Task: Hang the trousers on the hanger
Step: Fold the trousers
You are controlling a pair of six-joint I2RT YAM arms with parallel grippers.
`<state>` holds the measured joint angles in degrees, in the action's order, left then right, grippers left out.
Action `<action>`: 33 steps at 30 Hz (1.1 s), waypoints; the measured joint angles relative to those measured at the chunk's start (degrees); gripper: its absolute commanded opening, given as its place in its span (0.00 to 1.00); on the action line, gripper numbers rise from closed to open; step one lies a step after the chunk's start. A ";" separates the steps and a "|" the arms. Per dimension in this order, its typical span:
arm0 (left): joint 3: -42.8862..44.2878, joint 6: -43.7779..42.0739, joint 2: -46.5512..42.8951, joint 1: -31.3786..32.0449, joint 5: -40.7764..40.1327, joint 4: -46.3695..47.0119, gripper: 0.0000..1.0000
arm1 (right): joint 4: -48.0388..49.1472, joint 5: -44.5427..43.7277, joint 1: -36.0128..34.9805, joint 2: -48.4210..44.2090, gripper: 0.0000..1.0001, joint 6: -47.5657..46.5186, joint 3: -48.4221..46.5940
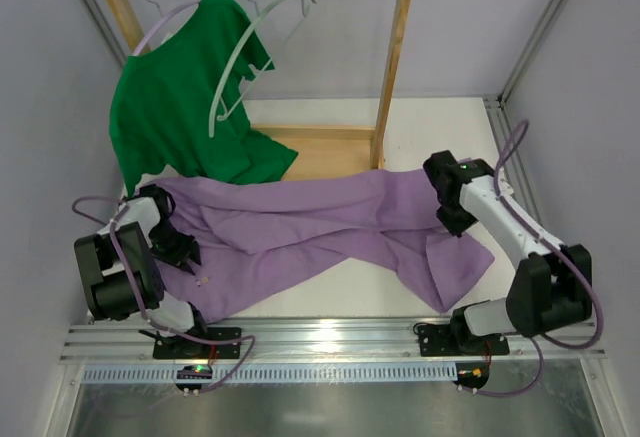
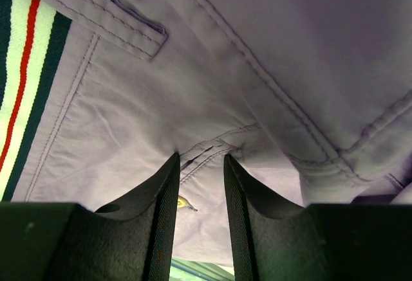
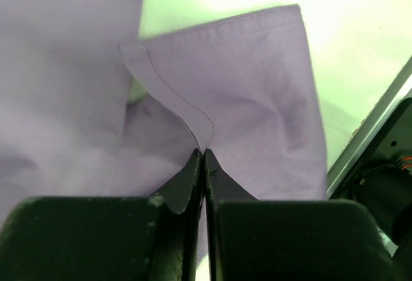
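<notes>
The task is at an early stage: the trousers [image 1: 320, 227] lie spread flat on the desk [image 1: 440, 127] between the two grippers, and no part of them is on the hanger [image 1: 231, 60] yet. That pale hanger hangs bare from the rail of the wooden rack [image 1: 392, 67], well beyond and above both grippers, just beside the green shirt [image 1: 170, 107].

The right gripper [image 3: 203, 154] has its fingers pressed together on a thin folded edge of one trouser leg. The cloth rises from the fingertips in a peak, so this end looks secured.

The left gripper [image 2: 201, 157] is down at the waist end, with the striped band [image 2: 26, 69] off to its left. Its fingers stand a little apart with a stitched fold bunched at the tips. Whether that fold is truly pinched or only pressed against, I cannot tell from the wrist view.

What is left, by my judgement, is nearly everything. A firm hold at the waist has to be confirmed and the garment raised off the desk. It then has to be carried out to the rack and draped or threaded over the hanger so that it stays. The long, limp legs crossing between the grippers will probably drag and twist on the way
</notes>
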<state>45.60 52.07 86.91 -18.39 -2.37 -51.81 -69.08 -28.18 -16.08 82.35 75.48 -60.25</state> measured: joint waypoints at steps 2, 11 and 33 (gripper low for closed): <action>0.72 -0.04 0.92 -0.44 -0.02 -0.72 0.35 | -1.62 -2.60 3.19 -4.44 0.04 -0.09 -1.66; 4.20 -1.73 4.61 -4.39 -3.43 -3.50 0.35 | -5.86 -10.88 21.51 -15.47 0.04 -2.51 -3.19; 8.57 1.92 -6.32 -6.58 -16.15 -9.44 0.66 | 6.71 -6.05 37.94 -7.17 0.04 -17.03 -8.79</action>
<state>54.17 54.00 80.60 -24.97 -18.52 -61.25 -62.37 -34.24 21.87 75.18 58.46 -69.04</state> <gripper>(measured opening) 0.666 0.040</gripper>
